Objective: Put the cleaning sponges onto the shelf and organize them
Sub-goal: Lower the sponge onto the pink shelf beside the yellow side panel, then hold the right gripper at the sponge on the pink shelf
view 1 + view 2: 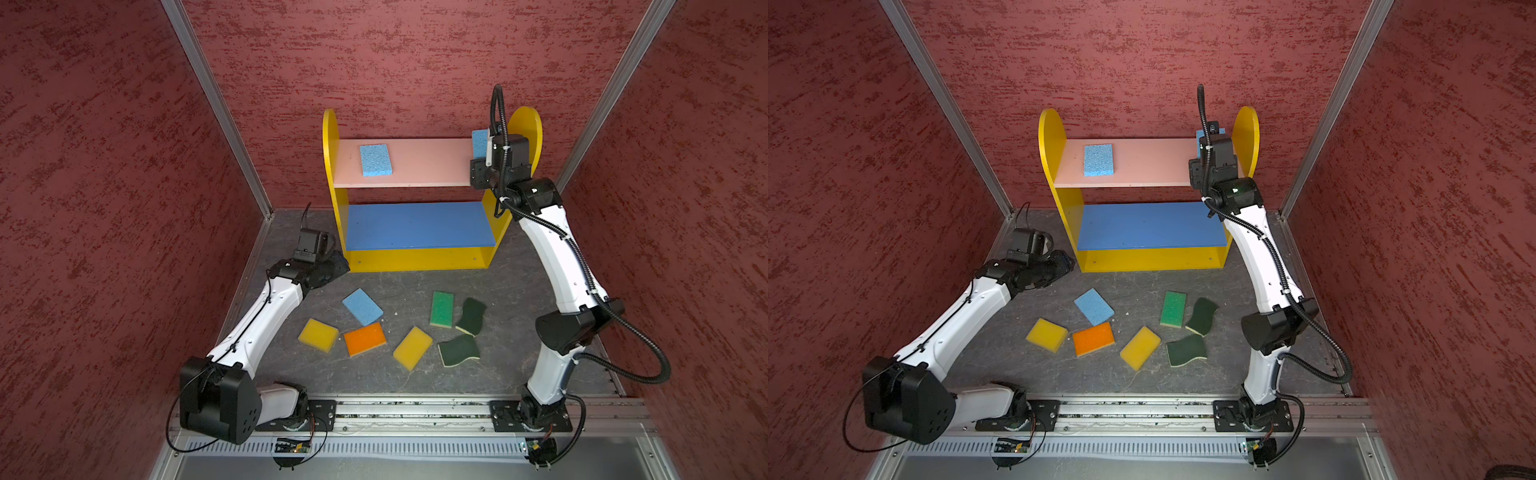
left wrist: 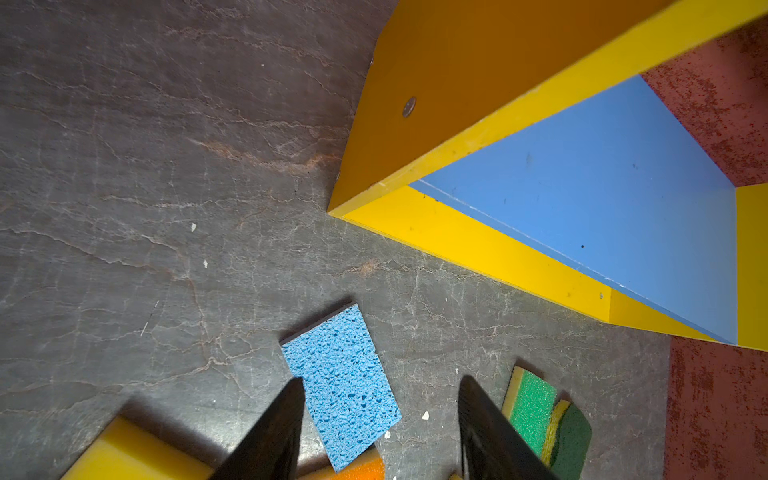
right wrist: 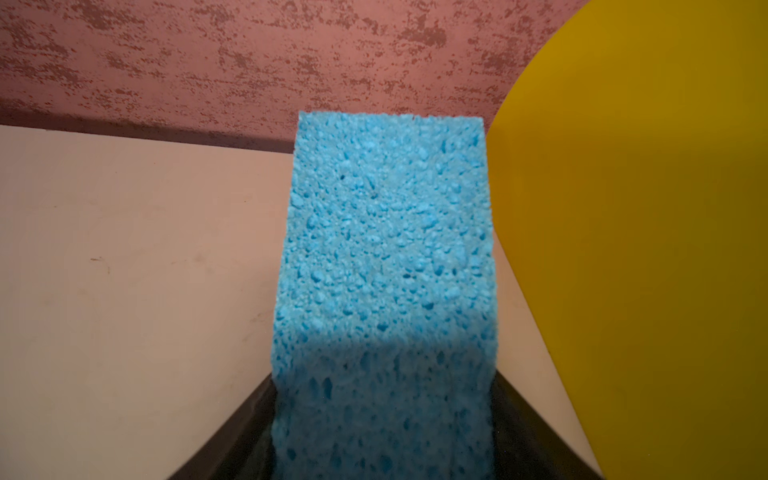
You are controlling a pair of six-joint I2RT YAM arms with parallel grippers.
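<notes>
The shelf (image 1: 330, 137) (image 1: 1050, 137) stands against the back wall. One light blue sponge (image 1: 375, 159) (image 1: 1098, 159) lies flat on its pink upper board (image 1: 424, 162). At that board's right end my right gripper (image 3: 384, 376) is shut on another light blue sponge (image 3: 386, 249) (image 1: 480, 141), next to the yellow side panel (image 3: 623, 228). My left gripper (image 2: 381, 379) (image 1: 340, 266) is open and empty, low by the shelf's front left corner, above a third light blue sponge (image 2: 340, 382) (image 1: 362, 306) on the floor.
Other sponges lie on the grey floor in front of the shelf: two yellow (image 1: 318, 334) (image 1: 412, 348), an orange-topped (image 1: 365, 338), a bright green-topped (image 1: 441, 308) and two dark green wavy ones (image 1: 471, 316) (image 1: 459, 350). The blue middle board (image 1: 417, 224) is bare. Red walls enclose the cell.
</notes>
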